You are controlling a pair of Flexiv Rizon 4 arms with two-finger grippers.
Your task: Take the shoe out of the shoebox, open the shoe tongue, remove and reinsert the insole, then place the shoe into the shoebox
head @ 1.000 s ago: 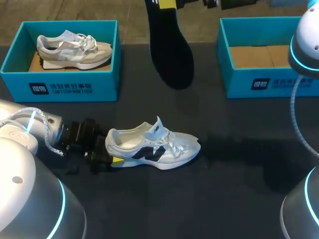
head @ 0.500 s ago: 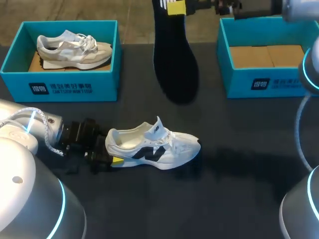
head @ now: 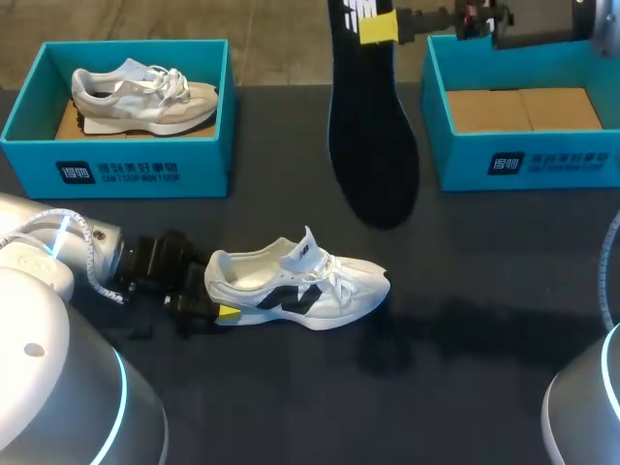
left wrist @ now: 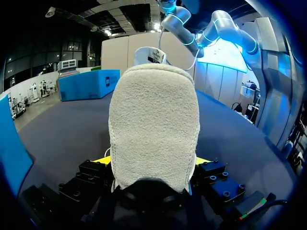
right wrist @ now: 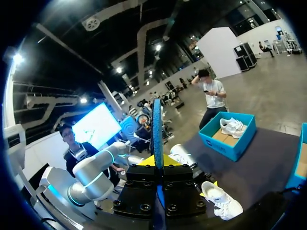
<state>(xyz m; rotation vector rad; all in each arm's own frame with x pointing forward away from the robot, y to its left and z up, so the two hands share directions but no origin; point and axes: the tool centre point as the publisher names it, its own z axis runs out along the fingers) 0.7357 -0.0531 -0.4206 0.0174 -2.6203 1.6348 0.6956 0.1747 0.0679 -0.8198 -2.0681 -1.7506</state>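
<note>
The left arm [head: 68, 247], white and rounded with a glowing cyan ring, comes in from the near left corner and lies low along the dark tabletop [head: 484, 291]. Its black left gripper [head: 217, 295] [left wrist: 152, 160] is level, with its yellow-tipped fingers [head: 228, 312] pressed on both sides of the heel of the white sneaker with a black side mark [head: 300, 286]. The right arm [head: 528, 37] reaches in high from the far right, its wrist stretched sideways. The right gripper [head: 376, 27] [right wrist: 157, 160] has its fingers clamped on the upper end of the long black insole [head: 373, 145], which hangs down from them.
</note>
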